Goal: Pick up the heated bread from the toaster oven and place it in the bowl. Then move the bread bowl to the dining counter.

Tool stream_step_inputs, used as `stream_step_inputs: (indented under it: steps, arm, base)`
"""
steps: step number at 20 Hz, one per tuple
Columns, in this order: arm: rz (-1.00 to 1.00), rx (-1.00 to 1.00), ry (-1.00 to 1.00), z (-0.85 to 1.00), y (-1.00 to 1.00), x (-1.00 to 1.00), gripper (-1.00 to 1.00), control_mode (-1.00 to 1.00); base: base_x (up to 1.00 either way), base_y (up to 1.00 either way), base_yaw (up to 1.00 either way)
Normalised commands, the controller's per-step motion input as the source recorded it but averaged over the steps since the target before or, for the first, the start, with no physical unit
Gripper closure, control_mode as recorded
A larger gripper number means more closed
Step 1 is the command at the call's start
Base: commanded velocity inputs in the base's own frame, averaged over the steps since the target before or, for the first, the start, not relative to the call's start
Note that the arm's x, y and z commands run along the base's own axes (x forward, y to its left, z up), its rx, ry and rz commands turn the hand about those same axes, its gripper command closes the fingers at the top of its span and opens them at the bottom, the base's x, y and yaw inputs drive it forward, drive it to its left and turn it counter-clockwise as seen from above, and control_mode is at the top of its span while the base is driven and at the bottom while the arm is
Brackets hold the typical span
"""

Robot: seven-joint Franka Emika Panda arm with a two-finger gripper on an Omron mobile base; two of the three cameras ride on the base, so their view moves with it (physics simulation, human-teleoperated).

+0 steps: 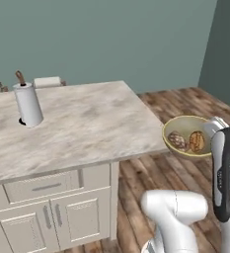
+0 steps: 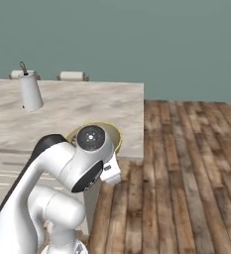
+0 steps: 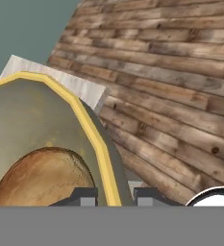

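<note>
The yellowish-tan bowl [image 1: 184, 127] hangs in the air just off the right edge of the dining counter [image 1: 82, 123], over the wood floor. Two brown pieces of bread [image 1: 177, 141] lie inside it. My gripper [image 1: 209, 134] is shut on the bowl's right rim. In the hand view the yellow rim of the bowl [image 3: 92, 129] runs down between my two fingertips [image 3: 87, 196], my gripper [image 3: 114, 196] is clamped on it, and a bread [image 3: 41, 178] sits close by. The bowl's rim [image 2: 116, 133] peeks out behind my arm. The toaster oven is out of view.
A paper towel roll [image 1: 28, 105] stands on the counter's far left, also in the right base view [image 2: 30, 93]. Chair backs [image 1: 47, 81] show behind the counter. Cream drawers and doors [image 1: 47, 207] face me below the top. Wood floor [image 2: 186, 163] spreads to the right.
</note>
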Motion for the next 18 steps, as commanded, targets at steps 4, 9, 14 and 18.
stream_step_inputs:
  steps: [4,9,14,18]
  arm:
    - [0.0,0.0,0.0,0.0,0.0,0.0,1.0,1.0]
    - [0.0,0.02,0.07,0.0,0.48,0.48,1.0,-1.0]
    - [0.0,0.02,0.27,0.0,0.95,1.0,1.0,-1.0]
    - [0.03,0.06,0.12,-0.15,0.57,0.83,1.0,-1.0]
  base:
    - [1.0,0.63,0.21]
    - [0.36,0.35,0.05]
    - [0.0,0.0,0.0]
    - [0.0,0.0,0.0]
